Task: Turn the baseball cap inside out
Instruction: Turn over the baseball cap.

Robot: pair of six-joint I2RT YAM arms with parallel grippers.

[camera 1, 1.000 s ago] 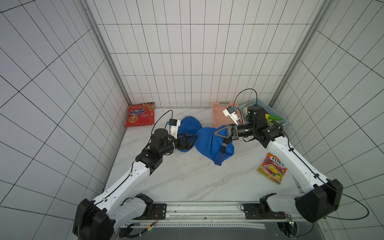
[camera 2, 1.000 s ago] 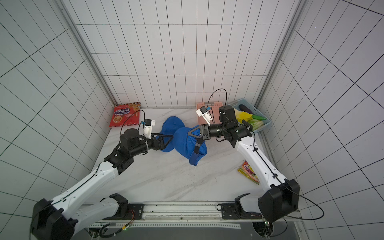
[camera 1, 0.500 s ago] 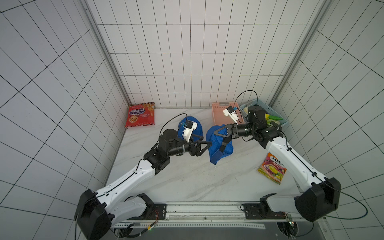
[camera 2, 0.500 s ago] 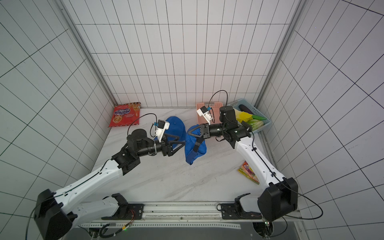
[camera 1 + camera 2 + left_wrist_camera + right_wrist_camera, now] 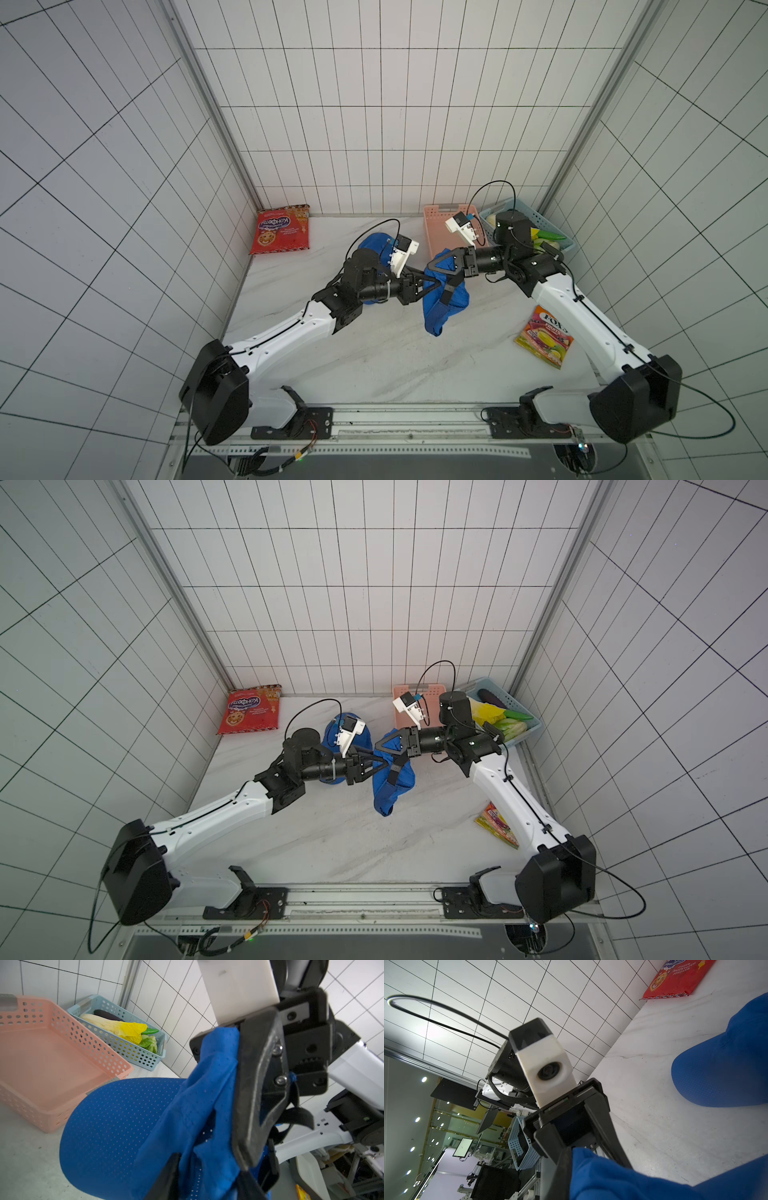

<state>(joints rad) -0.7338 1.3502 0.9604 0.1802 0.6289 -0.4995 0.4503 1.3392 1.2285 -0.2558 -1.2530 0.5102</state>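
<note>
progress: early, crown not yet reversed | cap (image 5: pixel 446 309) hangs crumpled over counter (image 5: pixel 374 365) | right hand (image 5: pixel 434 269) clamped on its cloth | left hand (image 5: pixel 430 283) seemingly pinching it too | remaining: pull crown through

Left hand (image 5: pixel 430 284) and closed right hand (image 5: pixel 435 267) face each other, close together.
</note>
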